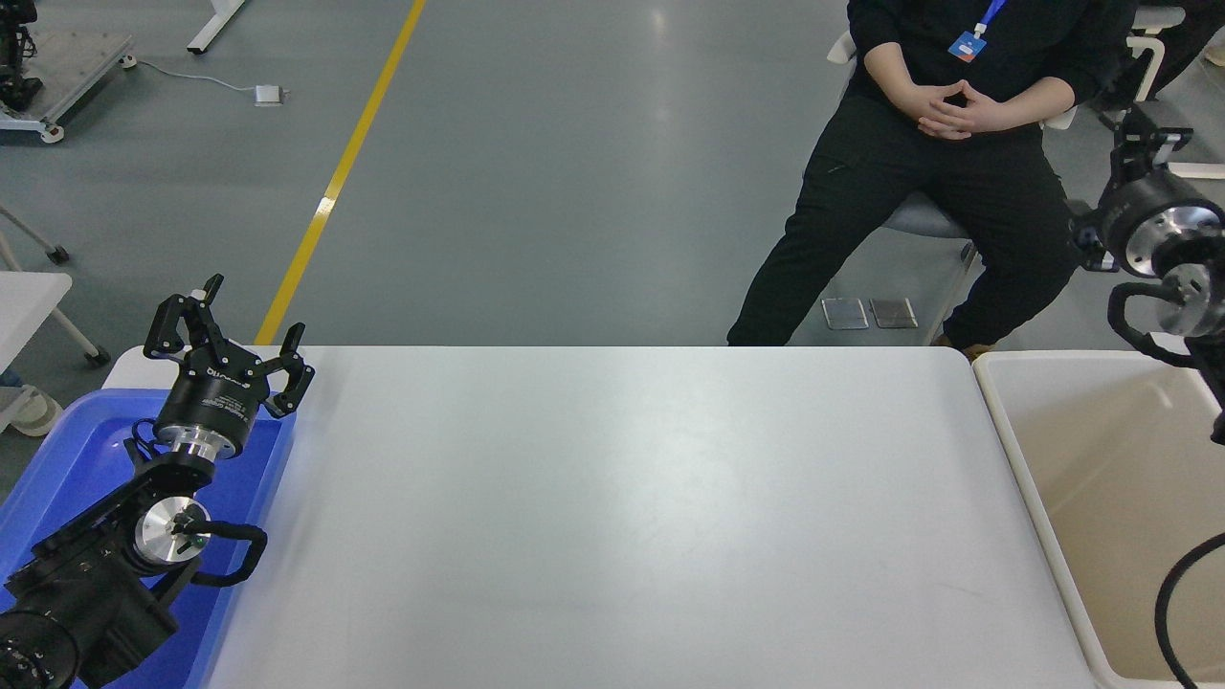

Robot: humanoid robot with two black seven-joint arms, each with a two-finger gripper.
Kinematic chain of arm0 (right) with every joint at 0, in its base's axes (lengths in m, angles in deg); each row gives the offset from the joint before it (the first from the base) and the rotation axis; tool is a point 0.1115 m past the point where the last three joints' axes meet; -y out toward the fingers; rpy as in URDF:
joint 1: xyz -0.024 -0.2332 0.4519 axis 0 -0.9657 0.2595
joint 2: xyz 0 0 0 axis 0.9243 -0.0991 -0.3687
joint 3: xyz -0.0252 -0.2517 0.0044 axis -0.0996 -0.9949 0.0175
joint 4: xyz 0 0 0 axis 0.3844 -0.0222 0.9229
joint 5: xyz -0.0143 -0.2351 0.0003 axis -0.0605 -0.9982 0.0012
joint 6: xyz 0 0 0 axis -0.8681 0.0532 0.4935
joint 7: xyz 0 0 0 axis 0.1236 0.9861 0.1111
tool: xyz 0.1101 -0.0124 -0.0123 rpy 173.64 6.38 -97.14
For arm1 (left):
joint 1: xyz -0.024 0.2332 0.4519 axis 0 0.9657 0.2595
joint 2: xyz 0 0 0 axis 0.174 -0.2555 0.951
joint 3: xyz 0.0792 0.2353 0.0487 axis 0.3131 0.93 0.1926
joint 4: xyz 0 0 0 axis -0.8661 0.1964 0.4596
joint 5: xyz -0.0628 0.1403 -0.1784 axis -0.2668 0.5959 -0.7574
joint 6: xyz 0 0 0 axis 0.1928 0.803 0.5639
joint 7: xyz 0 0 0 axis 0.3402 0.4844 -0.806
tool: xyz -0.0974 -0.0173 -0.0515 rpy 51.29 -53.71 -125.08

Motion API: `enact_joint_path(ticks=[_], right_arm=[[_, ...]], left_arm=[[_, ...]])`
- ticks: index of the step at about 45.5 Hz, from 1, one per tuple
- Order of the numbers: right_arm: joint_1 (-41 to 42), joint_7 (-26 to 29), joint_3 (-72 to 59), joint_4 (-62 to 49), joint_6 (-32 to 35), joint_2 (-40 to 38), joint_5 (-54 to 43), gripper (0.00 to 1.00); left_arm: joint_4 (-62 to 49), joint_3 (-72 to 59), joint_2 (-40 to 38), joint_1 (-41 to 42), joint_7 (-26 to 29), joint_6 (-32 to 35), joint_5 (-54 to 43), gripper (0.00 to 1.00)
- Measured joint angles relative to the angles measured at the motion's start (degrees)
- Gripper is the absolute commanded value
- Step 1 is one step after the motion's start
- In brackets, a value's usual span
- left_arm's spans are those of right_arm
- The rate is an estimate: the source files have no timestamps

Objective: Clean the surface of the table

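Two pincers are in view, and neither holds anything that shows. The right pincer is raised high at the right edge, above and beyond the far end of the beige-white bin; its fingers point away and are too small against the dark background to tell whether they are apart or together. The left pincer is parked at the lower left with its fingers spread apart, hanging over the far right corner of the blue tray. The bench, the white tabletop to be cleaned, lies below and to the left of the right pincer and fills the room between the two; nothing shows lying on it, so the clearing looks done or nearly so. If a further pass is wanted, the right arm would do well to swing leftward while raised, clearing the bin's near wall before it drops, and to come down only once it is over bare tabletop. The bin's left wall sits just beside the bench's right edge, so a low sweep there risks a knock. A seated person is close to the left of the right pincer, beyond the bench's far edge, so that side deserves a wide berth. Open room is widest over the middle of the bench.
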Motion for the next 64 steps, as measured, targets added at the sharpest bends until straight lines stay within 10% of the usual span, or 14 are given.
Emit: enact_joint_path(ticks=[64], right_arm=[[-21.55, -25.89, 8.70, 5.61, 0.73, 12.12, -5.10, 0.98]], left_arm=[[0.02, 0.01, 0.01, 0.00, 0.00, 0.00, 0.00, 1.00]])
